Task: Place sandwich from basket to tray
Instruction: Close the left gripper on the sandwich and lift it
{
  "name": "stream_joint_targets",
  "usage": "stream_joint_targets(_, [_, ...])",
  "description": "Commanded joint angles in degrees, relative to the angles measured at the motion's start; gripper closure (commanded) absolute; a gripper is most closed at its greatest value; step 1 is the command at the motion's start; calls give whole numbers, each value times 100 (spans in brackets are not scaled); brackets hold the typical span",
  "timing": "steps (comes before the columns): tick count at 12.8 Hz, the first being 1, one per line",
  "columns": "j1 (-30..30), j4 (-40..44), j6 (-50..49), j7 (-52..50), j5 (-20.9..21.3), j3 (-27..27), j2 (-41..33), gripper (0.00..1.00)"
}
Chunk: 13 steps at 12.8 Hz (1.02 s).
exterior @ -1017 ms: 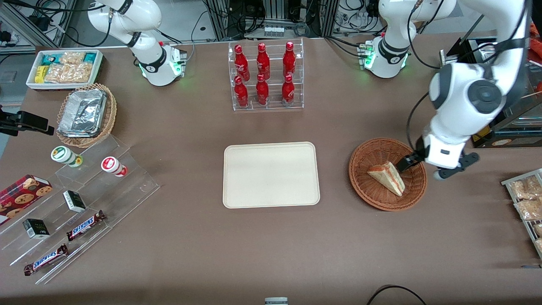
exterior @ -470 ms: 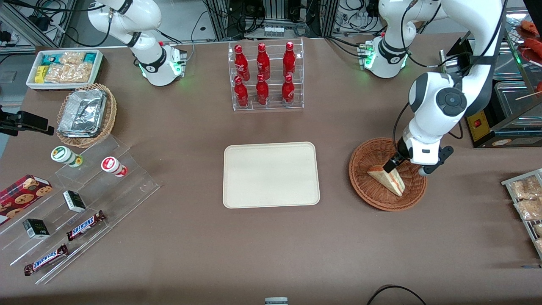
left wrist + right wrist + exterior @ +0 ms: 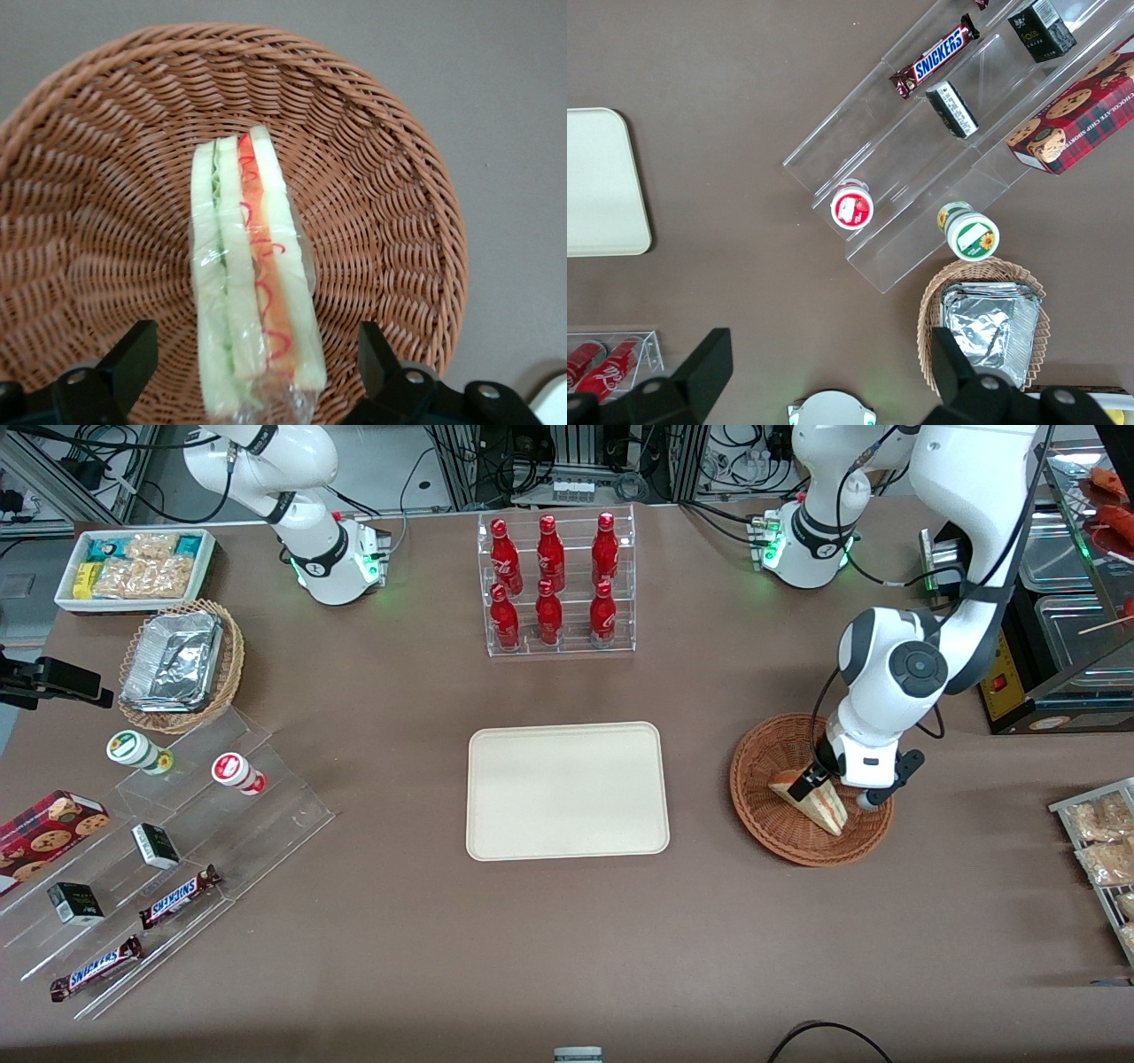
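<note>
The sandwich (image 3: 826, 810) lies in the reddish-brown basket (image 3: 760, 815), a wrapped wedge with red, orange and green layers. In the left wrist view the sandwich (image 3: 252, 274) stands on edge in the basket (image 3: 97, 177). My gripper (image 3: 820, 783) is still above the basket, coming down over the sandwich's end farther from the front camera. It is open, with one finger (image 3: 133, 354) on each side of the sandwich and gaps between; the gripper (image 3: 257, 359) is still above it. The cream tray (image 3: 567, 790) lies bare at the table's middle, beside the basket toward the parked arm.
A clear rack of red bottles (image 3: 554, 584) stands farther from the front camera than the tray. A stepped acrylic shelf (image 3: 177, 841) with snacks, a tan basket with foil container (image 3: 180, 664) and a white snack bin (image 3: 137, 567) lie toward the parked arm's end. Snack packets (image 3: 1099, 841) lie at the working arm's end.
My gripper has come down and moved in from the basket's rim to the sandwich, now above its end and still coming down. The sandwich has not moved.
</note>
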Motion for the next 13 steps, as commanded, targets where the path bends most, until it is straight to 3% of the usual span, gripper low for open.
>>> stream_joint_targets(1, [7,62,266,-125,34,0,210,9])
stream_joint_targets(3, [-2,193,372,-99,34,-8,263,79])
stream_joint_targets(4, [-11,194,372,-47,52,0,290,100])
stream_joint_targets(6, [7,203,189,24,235,27,168,100])
stream_joint_targets(10, [-2,456,-1136,42,605,9,-473,100])
stream_joint_targets(13, [-273,1893,-3216,59,597,-61,-572,100])
